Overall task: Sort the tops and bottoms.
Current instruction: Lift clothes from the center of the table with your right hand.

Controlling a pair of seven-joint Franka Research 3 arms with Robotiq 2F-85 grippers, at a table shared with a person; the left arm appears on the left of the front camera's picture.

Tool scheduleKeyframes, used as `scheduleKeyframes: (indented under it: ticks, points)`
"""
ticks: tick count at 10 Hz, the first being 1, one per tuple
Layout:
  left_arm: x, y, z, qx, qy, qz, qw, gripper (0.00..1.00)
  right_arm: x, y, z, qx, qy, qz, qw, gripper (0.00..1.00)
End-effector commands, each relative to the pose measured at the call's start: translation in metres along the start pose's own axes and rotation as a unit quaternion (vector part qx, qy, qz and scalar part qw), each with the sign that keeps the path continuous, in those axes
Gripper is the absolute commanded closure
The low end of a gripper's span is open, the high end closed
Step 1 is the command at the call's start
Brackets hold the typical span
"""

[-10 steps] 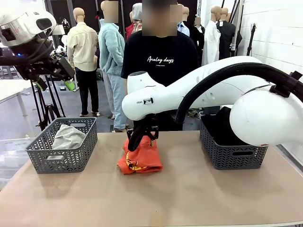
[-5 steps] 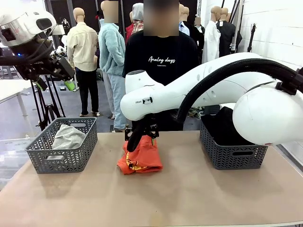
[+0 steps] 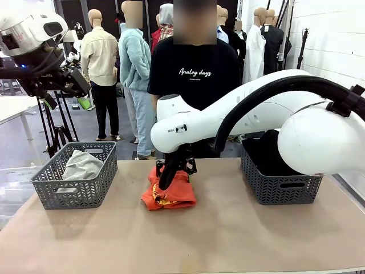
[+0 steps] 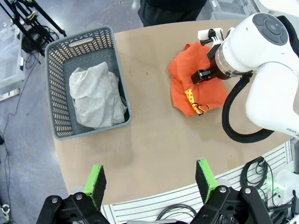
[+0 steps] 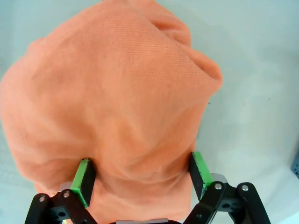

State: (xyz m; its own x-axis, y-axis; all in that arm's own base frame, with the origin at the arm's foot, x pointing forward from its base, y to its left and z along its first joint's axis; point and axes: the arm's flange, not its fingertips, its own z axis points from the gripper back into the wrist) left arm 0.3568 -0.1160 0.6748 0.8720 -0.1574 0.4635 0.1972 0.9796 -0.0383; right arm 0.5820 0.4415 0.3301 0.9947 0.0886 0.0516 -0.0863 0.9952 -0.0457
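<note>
The right pincer (image 5: 140, 179) stands spread wide over the orange-red top (image 3: 169, 193), pads on either side of the bunched cloth, not clenched. That top lies on the tabletop (image 3: 228, 240) — the landmark for the rest. The left pincer (image 4: 150, 183) hangs released, high above and to its left. Left of the top, a grey basket (image 3: 75, 178) holds the light grey top (image 4: 96, 97); right of it, another grey basket (image 3: 282, 184) holds the black bottoms (image 3: 269, 151). Beyond stands a person (image 3: 194, 74).

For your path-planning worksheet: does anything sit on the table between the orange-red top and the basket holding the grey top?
Nothing visible does. The orange-red top lies mid-table, the right gripper open over it. Bare tabletop separates it from the left basket with the grey top; only the basket's wall must be cleared.
</note>
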Motion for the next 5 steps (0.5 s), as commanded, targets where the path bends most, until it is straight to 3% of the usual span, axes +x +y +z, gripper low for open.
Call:
scheduleKeyframes:
  ticks: [1,2,3,5]
  points:
    - [0.0002,0.0025,0.0009,-0.006,0.0,-0.007,1.0,0.0,0.0025,-0.0005,-0.0036,0.014,0.007,-0.004,1.0,0.0]
    - [0.0002,0.0025,0.0009,-0.006,0.0,-0.007,1.0,0.0,0.004,-0.0023,-0.006,0.017,0.012,-0.004,1.0,0.0]
    - [0.0002,0.0025,0.0009,-0.006,0.0,-0.007,1.0,0.0,0.0046,-0.0026,-0.0065,0.018,0.012,0.008,1.0,0.13]
    - [0.0002,0.0025,0.0009,-0.006,0.0,-0.007,1.0,0.0,0.0056,-0.0016,-0.0055,0.018,0.016,0.002,1.0,0.49]
